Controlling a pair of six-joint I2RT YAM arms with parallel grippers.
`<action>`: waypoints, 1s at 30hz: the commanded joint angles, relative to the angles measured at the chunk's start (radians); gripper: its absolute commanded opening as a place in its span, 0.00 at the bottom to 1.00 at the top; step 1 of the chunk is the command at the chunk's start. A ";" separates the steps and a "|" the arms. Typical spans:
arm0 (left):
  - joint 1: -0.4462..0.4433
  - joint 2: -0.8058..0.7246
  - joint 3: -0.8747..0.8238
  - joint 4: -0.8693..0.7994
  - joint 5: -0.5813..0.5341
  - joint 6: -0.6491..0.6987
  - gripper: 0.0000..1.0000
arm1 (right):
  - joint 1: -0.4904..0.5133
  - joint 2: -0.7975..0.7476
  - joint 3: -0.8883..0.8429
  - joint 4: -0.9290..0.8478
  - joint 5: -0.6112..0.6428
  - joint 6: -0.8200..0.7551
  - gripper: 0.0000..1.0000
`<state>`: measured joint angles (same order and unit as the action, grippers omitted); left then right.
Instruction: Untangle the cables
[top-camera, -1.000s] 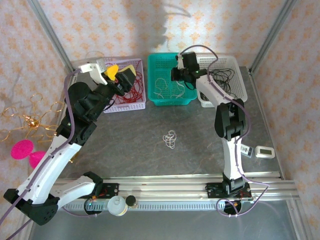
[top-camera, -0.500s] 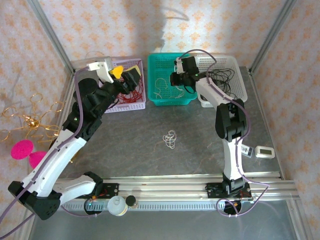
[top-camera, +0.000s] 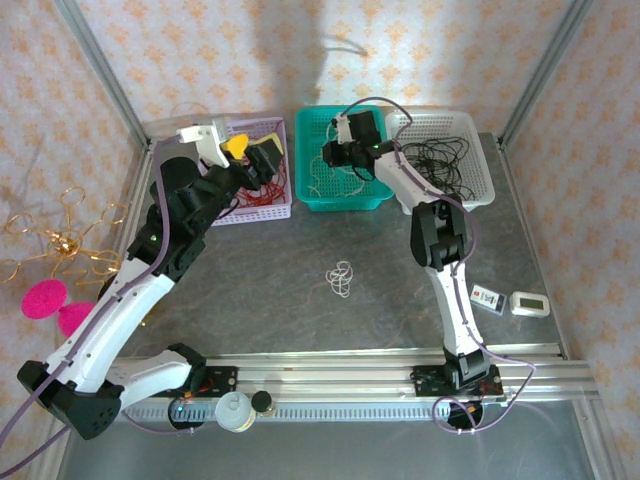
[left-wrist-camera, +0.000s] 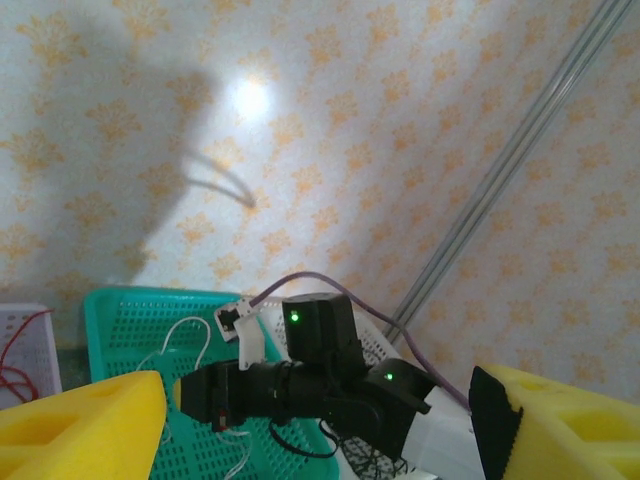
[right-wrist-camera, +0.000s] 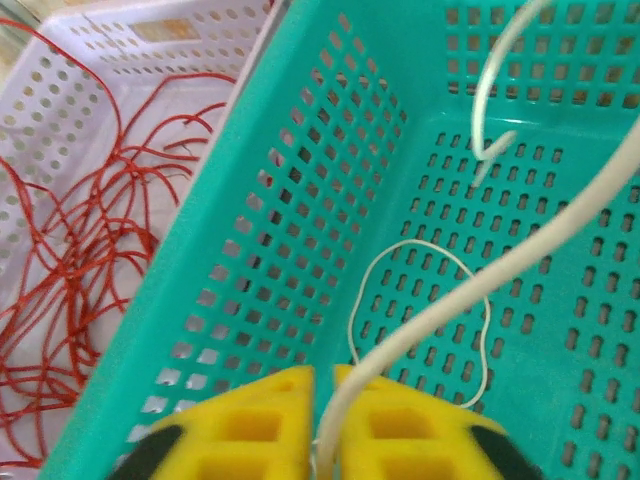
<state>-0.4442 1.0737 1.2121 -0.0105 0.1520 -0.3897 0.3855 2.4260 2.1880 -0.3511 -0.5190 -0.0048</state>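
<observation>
Small clump of cables (top-camera: 342, 279) sits loose mid-surface (top-camera: 250, 290), well apart from the baskets. Right hand (right-wrist-camera: 322, 385) is starting to open around a white cable (right-wrist-camera: 545, 243) over the teal basket (right-wrist-camera: 300, 200). Left hand (top-camera: 248, 153) is spread wide above the lilac basket (top-camera: 255, 215) of red cables (top-camera: 265, 190). Little tag (top-camera: 487, 297) near the right edge, print too tiny to read.

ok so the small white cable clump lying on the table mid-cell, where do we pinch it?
Top-down. The white clump lies flat on the bare table with its loops overlapping, so no side offers an edge. Pinch the lower loop, which seems to stick out toward the arm bases, with the fingers across the strand. Probably use the left gripper, since it's open.
</observation>
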 joint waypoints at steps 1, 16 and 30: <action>0.008 -0.028 -0.036 -0.017 0.001 0.018 0.78 | 0.001 0.009 -0.006 -0.022 0.041 0.041 0.25; 0.011 -0.015 -0.143 -0.055 0.034 0.013 0.76 | 0.010 -0.229 -0.113 -0.054 0.284 0.037 0.51; 0.010 0.014 -0.160 -0.066 0.101 0.036 0.76 | 0.014 -0.384 -0.260 -0.105 0.416 0.065 0.45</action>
<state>-0.4427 1.0843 1.0702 -0.0639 0.2222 -0.3817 0.3904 2.1044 1.9812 -0.4309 -0.1150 0.0425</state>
